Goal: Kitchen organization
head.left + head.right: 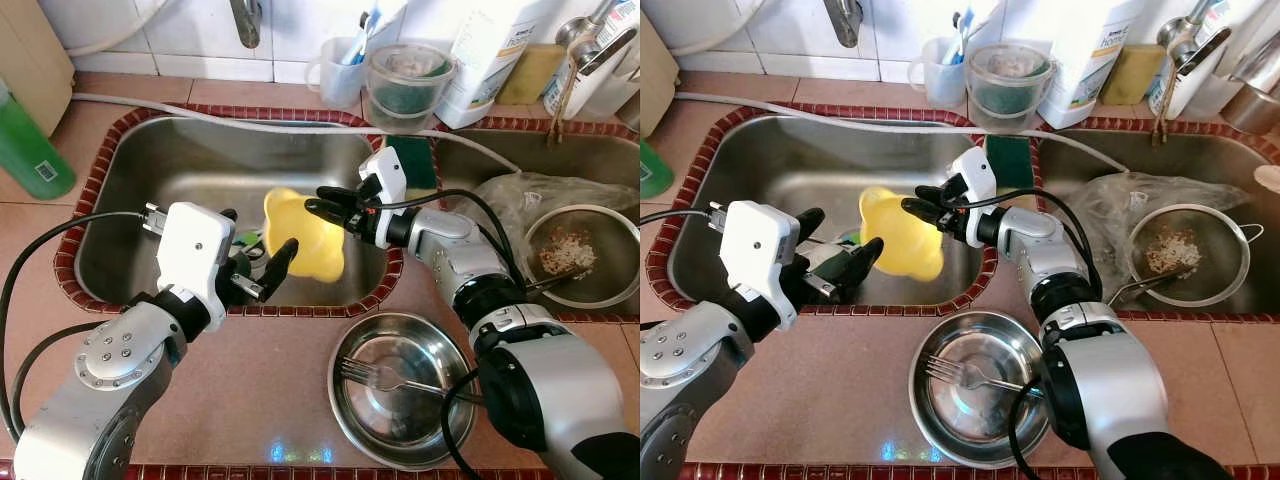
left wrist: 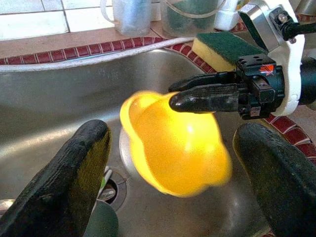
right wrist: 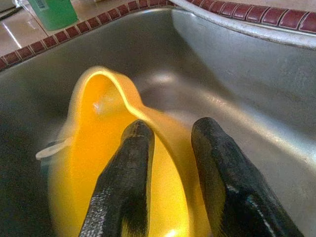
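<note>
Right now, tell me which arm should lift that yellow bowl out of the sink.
Right. The right gripper already pinches the yellow bowl by its rim, one finger inside, one outside, holding it tilted over the sink. The left gripper is open beside the bowl, not touching it.

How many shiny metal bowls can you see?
2. One steel bowl, holding a fork, sits on the counter in front of the sinks. One strainer bowl with food scraps sits in the sink on the robot's right. Others may be hidden.

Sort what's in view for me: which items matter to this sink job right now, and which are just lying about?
In play: yellow bowl, pinched at its rim by the right claw; open left claw beside it; left sink basin.

Lying about: steel bowl with fork, sponge, strainer, green bottle.
</note>
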`<state>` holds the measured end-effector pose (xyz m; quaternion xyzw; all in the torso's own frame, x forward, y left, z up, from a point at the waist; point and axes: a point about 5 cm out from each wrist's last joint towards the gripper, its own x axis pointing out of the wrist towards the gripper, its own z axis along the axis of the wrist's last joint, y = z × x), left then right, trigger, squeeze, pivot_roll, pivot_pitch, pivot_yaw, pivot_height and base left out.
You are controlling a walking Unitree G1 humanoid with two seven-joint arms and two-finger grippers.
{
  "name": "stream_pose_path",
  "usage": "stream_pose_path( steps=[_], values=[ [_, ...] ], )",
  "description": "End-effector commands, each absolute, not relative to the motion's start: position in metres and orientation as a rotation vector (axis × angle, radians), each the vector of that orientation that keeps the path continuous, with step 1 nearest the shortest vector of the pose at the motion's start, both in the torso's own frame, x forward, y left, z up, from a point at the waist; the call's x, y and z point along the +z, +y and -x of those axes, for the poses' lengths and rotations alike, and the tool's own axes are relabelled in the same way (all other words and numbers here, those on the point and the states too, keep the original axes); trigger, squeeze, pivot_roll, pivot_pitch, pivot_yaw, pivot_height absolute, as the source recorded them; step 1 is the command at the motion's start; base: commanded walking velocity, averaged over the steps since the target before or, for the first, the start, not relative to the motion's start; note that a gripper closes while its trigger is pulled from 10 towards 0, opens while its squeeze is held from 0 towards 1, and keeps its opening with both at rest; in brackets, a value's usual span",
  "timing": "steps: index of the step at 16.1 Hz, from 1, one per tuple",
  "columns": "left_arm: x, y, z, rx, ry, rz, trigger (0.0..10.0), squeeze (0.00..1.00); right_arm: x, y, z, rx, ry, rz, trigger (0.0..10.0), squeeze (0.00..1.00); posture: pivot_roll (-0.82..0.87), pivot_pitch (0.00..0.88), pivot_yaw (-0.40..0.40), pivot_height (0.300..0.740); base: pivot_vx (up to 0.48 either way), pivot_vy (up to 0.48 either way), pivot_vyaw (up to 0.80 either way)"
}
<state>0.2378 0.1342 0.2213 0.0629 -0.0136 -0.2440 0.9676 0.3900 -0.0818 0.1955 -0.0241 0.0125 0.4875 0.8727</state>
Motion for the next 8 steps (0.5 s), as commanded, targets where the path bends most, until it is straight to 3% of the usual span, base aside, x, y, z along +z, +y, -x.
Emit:
stream_pose_path(
  steps=[1, 8],
  values=[
    [0.222, 0.13, -0.234, -0.517, -0.034, -0.127, 10.0, 0.0, 0.199, -0.079, -0.39, 1.038, 0.012, 0.062, 10.0, 1.0, 0.05, 0.285, -0.056, 0.74, 0.0, 0.0, 0.0],
    [0.223, 0.13, -0.236, -0.511, -0.045, -0.125, 10.0, 0.0, 0.212, -0.082, -0.394, 0.984, -0.051, 0.097, 10.0, 1.0, 0.04, 0.274, -0.056, 0.74, 0.0, 0.0, 0.0]
  ],
)
